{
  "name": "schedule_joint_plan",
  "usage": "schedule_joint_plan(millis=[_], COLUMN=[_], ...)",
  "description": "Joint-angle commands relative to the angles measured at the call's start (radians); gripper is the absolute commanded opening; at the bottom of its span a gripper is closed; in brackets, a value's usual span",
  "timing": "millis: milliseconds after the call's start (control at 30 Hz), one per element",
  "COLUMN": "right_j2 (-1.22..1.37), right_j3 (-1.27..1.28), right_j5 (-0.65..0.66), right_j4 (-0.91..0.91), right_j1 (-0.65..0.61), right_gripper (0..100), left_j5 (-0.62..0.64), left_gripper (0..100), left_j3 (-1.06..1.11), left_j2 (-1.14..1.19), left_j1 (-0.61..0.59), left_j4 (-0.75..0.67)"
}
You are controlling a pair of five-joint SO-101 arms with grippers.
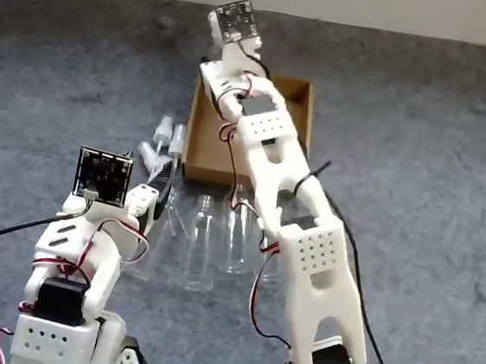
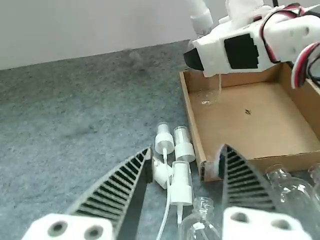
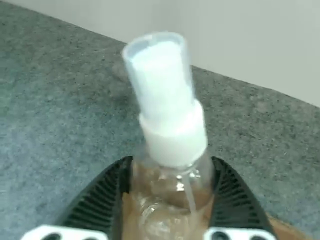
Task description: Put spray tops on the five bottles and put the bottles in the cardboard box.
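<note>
Capped bottle (image 3: 167,150) clamped at shoulder in right jaws, held over cardboard box (image 2: 250,125), likely for drop-in. Uncapped bottles (image 1: 219,240) sit on grey surface near box, awaiting tops. Loose spray tops (image 2: 175,165) just beside box wall. Left jaws spread open above them, empty, likely lined up for next pick.

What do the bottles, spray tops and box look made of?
The bottles are probably clear glossy plastic: the grey surface shows through them, though glass can't be ruled out. The spray tops look like opaque white plastic, smooth with a slight sheen. The cardboard box is brown and matte, with a raw cut edge along its rim.
</note>
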Motion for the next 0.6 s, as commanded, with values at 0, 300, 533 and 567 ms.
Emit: schedule_joint_plan(millis=[0,300,533,567], right_j2=[-0.03,-0.038,-0.038,-0.039], right_j3=[-0.062,-0.068,-0.068,-0.073], right_j5=[0.012,0.012,0.018,0.02], right_j4=[0.028,0.028,0.03,0.03], right_j1=[-0.004,-0.015,-0.031,-0.031], right_gripper=[22.4,23.1,23.2,23.2], left_j5=[0.006,0.006,0.005,0.005], left_gripper=[17,17,17,17], left_j3=[-0.008,-0.008,-0.008,-0.008], left_j2=[-0.004,-0.004,-0.004,-0.004], left_j1=[-0.013,-0.012,-0.012,-0.012], left_j4=[-0.021,-0.021,-0.021,-0.021])
